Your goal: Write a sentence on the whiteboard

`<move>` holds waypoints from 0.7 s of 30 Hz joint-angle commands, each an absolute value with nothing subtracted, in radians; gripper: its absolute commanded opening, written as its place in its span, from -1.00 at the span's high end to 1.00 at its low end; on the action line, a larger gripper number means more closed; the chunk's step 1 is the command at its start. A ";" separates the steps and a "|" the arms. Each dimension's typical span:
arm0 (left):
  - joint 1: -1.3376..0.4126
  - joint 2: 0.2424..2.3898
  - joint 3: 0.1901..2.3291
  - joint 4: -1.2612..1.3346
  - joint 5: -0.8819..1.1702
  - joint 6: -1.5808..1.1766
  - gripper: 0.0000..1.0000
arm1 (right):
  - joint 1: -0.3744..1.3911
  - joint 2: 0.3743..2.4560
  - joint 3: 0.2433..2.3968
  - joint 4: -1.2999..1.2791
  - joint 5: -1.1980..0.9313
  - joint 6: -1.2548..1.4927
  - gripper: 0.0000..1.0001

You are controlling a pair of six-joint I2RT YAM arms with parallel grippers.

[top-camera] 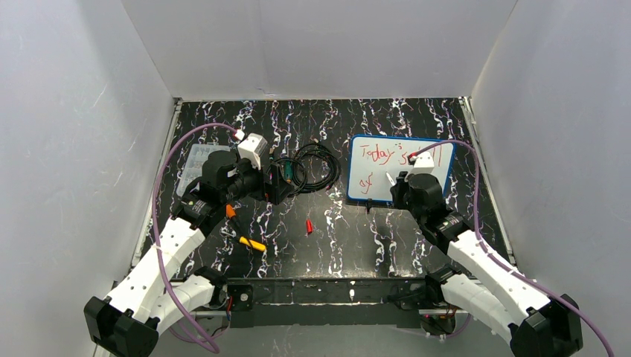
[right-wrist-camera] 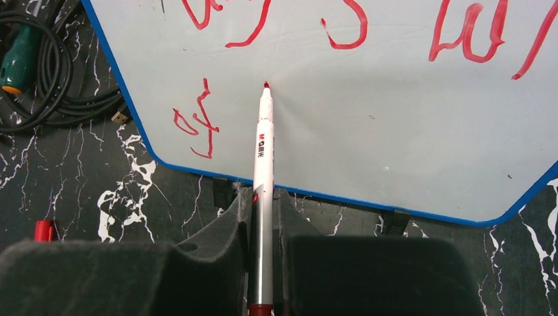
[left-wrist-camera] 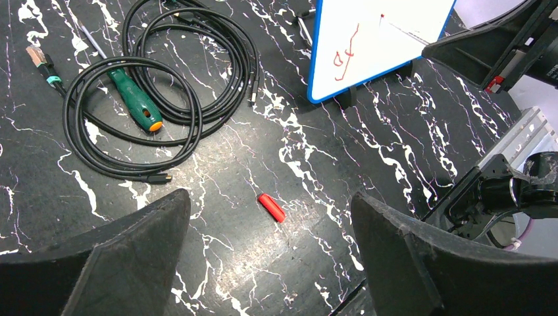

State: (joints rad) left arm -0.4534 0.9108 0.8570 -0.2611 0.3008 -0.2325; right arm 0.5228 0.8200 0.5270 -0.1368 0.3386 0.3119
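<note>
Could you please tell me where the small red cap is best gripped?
Likely across the middle of the red cap, coming straight down from above with fingers either side of its narrow width: it lies flat on the table, touching nothing else.

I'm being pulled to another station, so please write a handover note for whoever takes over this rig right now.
Left gripper: open, empty, above the left edge of the cable coil, the red marker cap lying on the table.
Right gripper: shut on the red marker, tip at the whiteboard just right of "of".
Done: the sentence has its first line, starting "Today's", and "of" on the second.
Left: probably the rest of the second line.
</note>
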 commanded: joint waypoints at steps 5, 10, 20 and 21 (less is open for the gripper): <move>-0.446 0.890 0.845 -0.252 0.319 -0.234 -0.80 | 0.517 0.825 0.523 -0.162 0.350 0.343 0.97; -0.446 0.887 0.844 -0.251 0.319 -0.235 -0.80 | 0.517 0.825 0.517 -0.191 0.332 0.372 0.97; -0.446 0.881 0.844 -0.251 0.321 -0.235 -0.80 | 0.517 0.864 0.528 -0.263 0.313 0.411 0.97; -0.447 0.881 0.844 -0.250 0.321 -0.235 -0.80 | 0.517 0.870 0.530 -0.271 0.308 0.413 0.97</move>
State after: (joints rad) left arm -0.4534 0.9051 0.8570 -0.2607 0.3016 -0.2359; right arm 0.5228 0.8452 0.5255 -0.2295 0.3065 0.3908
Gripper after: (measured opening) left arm 0.899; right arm 0.183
